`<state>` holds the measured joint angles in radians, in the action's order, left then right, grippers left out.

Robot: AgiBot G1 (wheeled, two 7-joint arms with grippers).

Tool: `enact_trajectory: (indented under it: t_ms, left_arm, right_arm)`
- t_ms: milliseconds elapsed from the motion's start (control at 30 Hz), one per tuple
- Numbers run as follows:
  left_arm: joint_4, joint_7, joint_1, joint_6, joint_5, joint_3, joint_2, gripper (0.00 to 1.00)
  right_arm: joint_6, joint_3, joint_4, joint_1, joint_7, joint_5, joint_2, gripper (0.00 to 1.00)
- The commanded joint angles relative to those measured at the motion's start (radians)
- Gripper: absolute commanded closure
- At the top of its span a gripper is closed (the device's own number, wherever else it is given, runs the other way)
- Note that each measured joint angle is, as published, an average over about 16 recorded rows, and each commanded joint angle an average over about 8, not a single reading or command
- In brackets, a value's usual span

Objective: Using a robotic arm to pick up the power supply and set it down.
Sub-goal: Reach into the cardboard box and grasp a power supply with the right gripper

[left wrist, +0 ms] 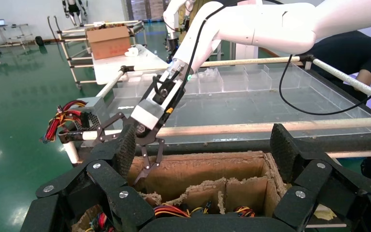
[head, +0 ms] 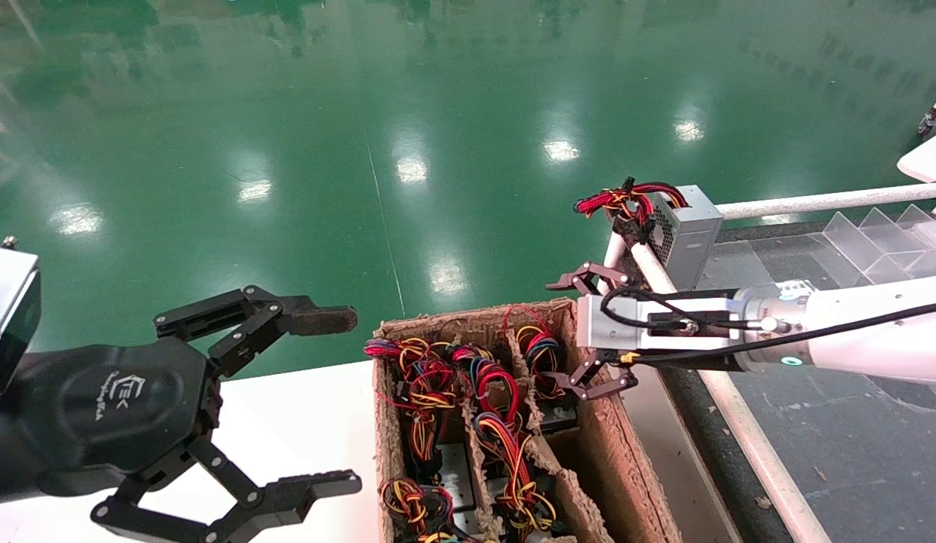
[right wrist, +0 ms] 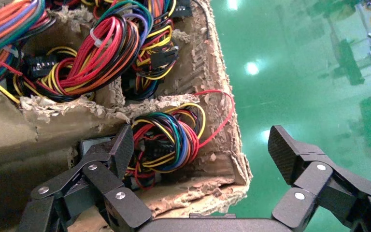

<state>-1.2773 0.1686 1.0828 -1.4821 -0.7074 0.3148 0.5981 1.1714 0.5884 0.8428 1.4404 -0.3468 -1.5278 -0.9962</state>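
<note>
So the white table (head: 302, 422) has a tatty cardboard box (head: 626, 452) sitting on it, right at the edge – divided into compartments. Next to it there's a dark bench (head: 852, 437) with white rails (head: 754, 445), and a grey metal box (head: 686, 234) stands at its corner – clear plastic dividers (head: 882, 241) further along.

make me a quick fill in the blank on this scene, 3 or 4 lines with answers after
1. The right hand hovers over the far right compartment of the ____ box.
2. Both hands have their jaws ____; the left hand is beside the box, over the white table.
3. The wire bundle below the right hand lies ____ the box.
4. A grey power supply with red-and-black wires sits on the ____ rail.

Answers: cardboard; open; inside; white
</note>
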Motion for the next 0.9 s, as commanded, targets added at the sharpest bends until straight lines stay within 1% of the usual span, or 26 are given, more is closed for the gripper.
enact_trajectory:
  t_ms: [33, 567, 900]
  left_arm:
    - [0.000, 0.000, 0.000, 0.000, 0.000, 0.000, 0.000, 0.00]
    - [0.000, 0.000, 0.000, 0.000, 0.000, 0.001, 0.000, 0.00]
    - [0.000, 0.000, 0.000, 0.000, 0.001, 0.001, 0.000, 0.00]
  right_arm:
    - [-0.011, 0.005, -0.007, 0.001, -0.009, -0.012, -0.008, 1.00]
    - [-0.075, 0.018, -0.068, 0.008, -0.101, -0.050, -0.063, 1.00]
    - [-0.094, 0.017, -0.083, 0.004, -0.139, -0.050, -0.075, 1.00]
